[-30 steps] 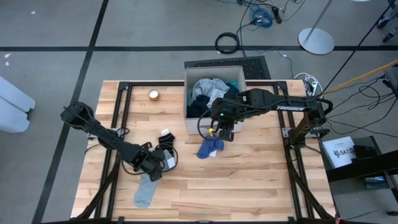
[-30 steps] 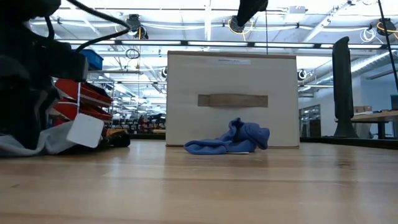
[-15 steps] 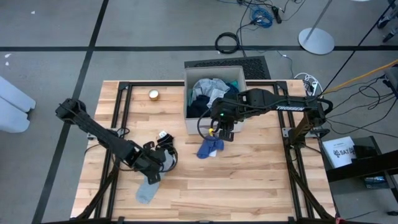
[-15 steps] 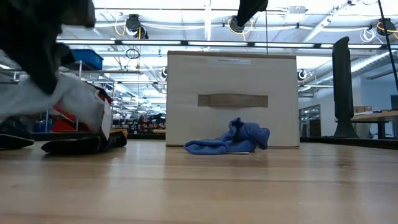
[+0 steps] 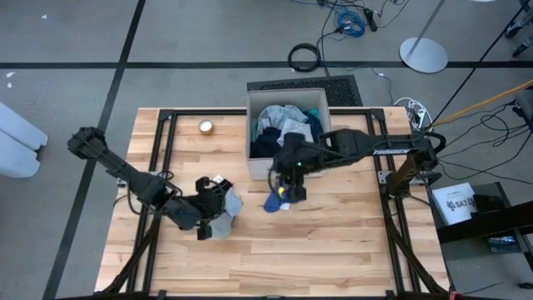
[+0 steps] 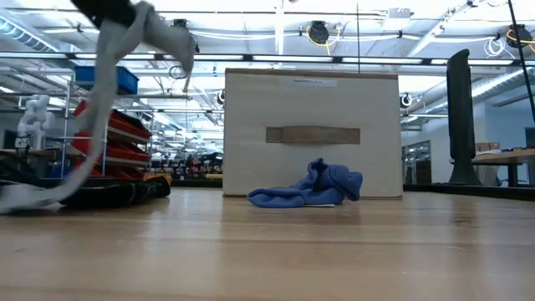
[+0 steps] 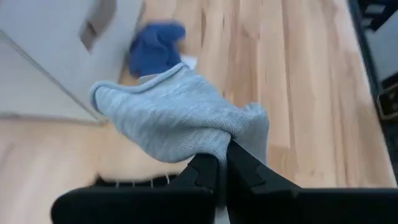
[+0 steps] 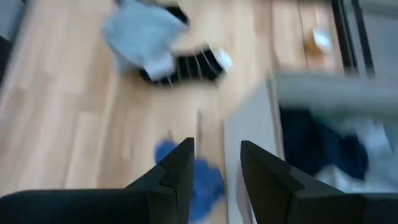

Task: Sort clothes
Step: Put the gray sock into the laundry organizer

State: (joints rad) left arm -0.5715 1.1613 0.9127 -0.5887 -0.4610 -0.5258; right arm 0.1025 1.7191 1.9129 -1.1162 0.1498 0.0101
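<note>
A light grey sock [image 7: 180, 115] hangs from my left gripper [image 7: 222, 163], which is shut on it above the table's left half [image 5: 208, 217]. Behind it a black sock [image 5: 213, 187] lies flat on the wood. A blue sock [image 5: 279, 200] lies crumpled on the table against the front wall of the beige box [image 5: 287, 167], which holds several more clothes [image 5: 283, 123]. High above the blue sock [image 8: 199, 180], my right gripper [image 8: 214, 165] hovers open with nothing between its fingers. My left gripper pinches a bunched fold of the grey sock [image 7: 233, 134] between its two fingers, which slant downward from the table's left. The sock drapes over the fingertips. In the low view it hangs slack from up high [image 6: 113, 50], and its lower end [image 6: 29, 196] lies on the table.
A small round object [image 5: 205, 127] sits near the far left of the table. The box [image 6: 311, 134] stands at the far middle. Bare wood stretches along the near edge [image 5: 333, 250] and at the right.
My left gripper has risen with the grey sock and tipped up. The sock, which lay flat toward the near edge, now hangs bunched with only its lower end on the wood. My right gripper has shifted slightly left and nearer, over the blue sock.
</note>
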